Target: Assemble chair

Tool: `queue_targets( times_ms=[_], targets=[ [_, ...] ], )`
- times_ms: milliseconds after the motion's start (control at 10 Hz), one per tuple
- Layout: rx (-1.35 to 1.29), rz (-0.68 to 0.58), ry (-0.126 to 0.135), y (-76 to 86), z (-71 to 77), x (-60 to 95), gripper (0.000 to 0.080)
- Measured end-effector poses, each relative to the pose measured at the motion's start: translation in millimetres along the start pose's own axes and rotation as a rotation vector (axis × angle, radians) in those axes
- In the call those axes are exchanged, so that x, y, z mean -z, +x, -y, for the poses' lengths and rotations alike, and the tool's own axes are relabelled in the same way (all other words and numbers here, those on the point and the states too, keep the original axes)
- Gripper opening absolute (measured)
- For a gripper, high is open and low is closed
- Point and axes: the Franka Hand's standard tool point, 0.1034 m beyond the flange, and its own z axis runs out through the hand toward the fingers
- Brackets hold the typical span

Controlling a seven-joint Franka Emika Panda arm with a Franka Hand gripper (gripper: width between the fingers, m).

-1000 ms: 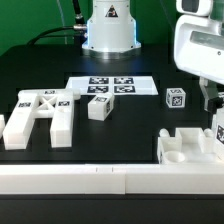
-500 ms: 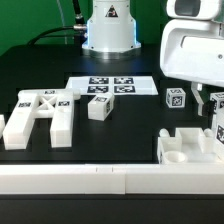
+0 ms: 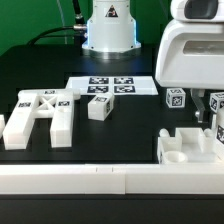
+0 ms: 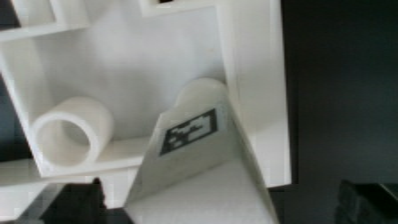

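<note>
Arm housing (image 3: 192, 55), glossy white and rounded, has turned and now reaches further toward nine o'clock in the exterior view than a second ago, and covers more of the matte black table (image 3: 140, 125); the loose parts lie as they did. Gripper (image 3: 213, 112): dark fingers at three o'clock under the housing, jaws spread wide but not fully, nothing seen gripped. Chair parts, all matte white blocky plastic with small black-and-white square tags, are spread over the table. Cross-braced plate (image 3: 40, 112): flat, with an X-shaped rib and two long legs, at nine o'clock. Small block (image 3: 98, 108): squat and square-edged, near the centre, just at six o'clock of the marker board (image 3: 112, 87), a thin flat sheet of tags. Tagged cube (image 3: 176, 98): at two o'clock, close beside the housing. Edge piece (image 3: 218, 100): tagged, cut off by the frame, just beside a finger. Notched block (image 3: 188, 148): stepped, with round recesses, at four o'clock. Front rail (image 3: 90, 180): long, plain and white, along six o'clock. Wrist view: a tapering bar (image 4: 192, 140) with one tag lies over a ribbed white panel (image 4: 143, 60) beside a short hollow cylinder (image 4: 68, 135); it lies between the dark fingertips, and contact with them cannot be told.
</note>
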Motion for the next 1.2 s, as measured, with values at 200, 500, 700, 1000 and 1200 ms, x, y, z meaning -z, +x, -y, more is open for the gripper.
queue_targets(
  times_ms=[200,500,700,1000,1200],
  targets=[
    [0.19,0.0,-0.003,0.6,-1.8,0.0,0.0649],
    [0.285,0.0,-0.011,1.1,-4.8,-0.3,0.0621],
    [0.284,0.0,-0.011,1.2,-5.0,-0.4,0.029],
    [0.161,0.0,-0.01,1.0,-4.6,-0.5,0.0291],
    [-0.031,0.001,-0.006,0.6,-4.0,-0.8,0.0291]
  ],
)
